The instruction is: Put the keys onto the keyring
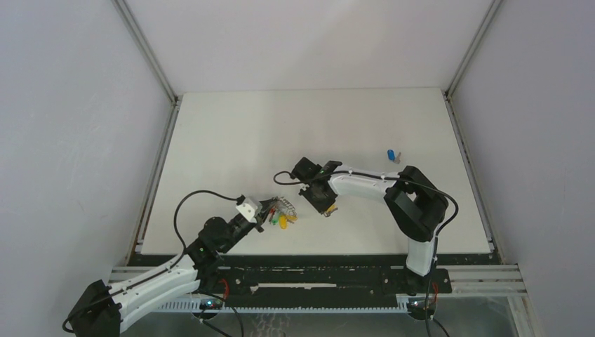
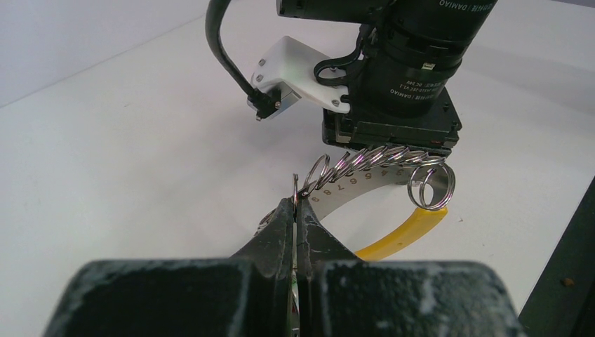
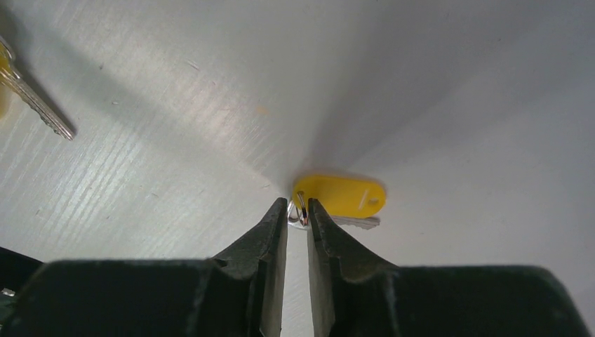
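Note:
A key lies at the back right of the table, a blue one (image 1: 390, 154), far from both grippers. My left gripper (image 1: 269, 210) (image 2: 295, 202) is shut on a silver ring of the keyring (image 2: 319, 170). A bunch of coloured capped keys (image 1: 284, 219) lies beside it. A chain of small rings (image 2: 375, 156) runs from there toward my right gripper (image 1: 324, 206) (image 3: 298, 208). The right gripper's fingers are slightly open around a small ring (image 3: 301, 210) joined to a yellow tag (image 3: 344, 195), just above the table.
A curved metal strip with numbers (image 2: 351, 188) and the yellow tag (image 2: 403, 235) hang under the chain. A loose-looking silver key (image 3: 38, 105) lies at the upper left of the right wrist view. The white table (image 1: 295, 133) is walled on three sides.

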`<state>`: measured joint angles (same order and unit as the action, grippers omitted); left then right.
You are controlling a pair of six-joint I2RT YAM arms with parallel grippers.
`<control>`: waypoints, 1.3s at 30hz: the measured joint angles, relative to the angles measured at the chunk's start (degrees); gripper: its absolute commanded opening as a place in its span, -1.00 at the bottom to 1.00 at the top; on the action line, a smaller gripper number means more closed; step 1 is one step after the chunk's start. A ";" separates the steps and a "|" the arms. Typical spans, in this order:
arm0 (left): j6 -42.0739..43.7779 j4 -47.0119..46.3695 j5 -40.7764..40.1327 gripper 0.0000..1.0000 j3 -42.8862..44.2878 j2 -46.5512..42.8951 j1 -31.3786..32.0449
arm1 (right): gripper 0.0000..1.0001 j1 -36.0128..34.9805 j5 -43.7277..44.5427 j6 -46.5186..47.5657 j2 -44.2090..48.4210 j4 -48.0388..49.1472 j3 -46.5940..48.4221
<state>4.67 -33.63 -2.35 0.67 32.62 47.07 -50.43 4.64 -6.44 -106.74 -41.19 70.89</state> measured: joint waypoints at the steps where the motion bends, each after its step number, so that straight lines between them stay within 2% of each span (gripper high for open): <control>1: 0.00 0.00 0.00 -0.99 0.00 0.00 0.00 | -0.65 0.00 -0.04 -0.22 0.13 -0.35 0.04; 12: 0.00 0.00 0.00 -1.00 0.00 -0.04 0.00 | -0.70 0.00 -0.48 -1.49 0.55 -2.43 0.98; 22: 0.00 0.17 0.00 -1.00 0.00 -0.07 0.00 | -0.99 0.00 -0.20 -1.73 0.55 -3.04 0.98; 33: 0.00 0.59 0.00 -1.00 0.00 -1.31 0.00 | -1.00 0.00 0.04 -1.66 0.74 -2.51 0.81; 36: 0.00 0.66 -0.02 -1.00 0.00 -1.73 0.00 | -1.00 0.00 0.04 -1.42 3.80 1.16 -2.16; 39: 0.00 0.90 -0.02 -1.00 0.00 -2.40 0.00 | -1.00 0.02 0.17 -0.81 11.13 4.96 -7.30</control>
<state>4.67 -32.73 -2.37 0.67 30.22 47.07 -50.41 4.82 -7.25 -95.61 -36.23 63.59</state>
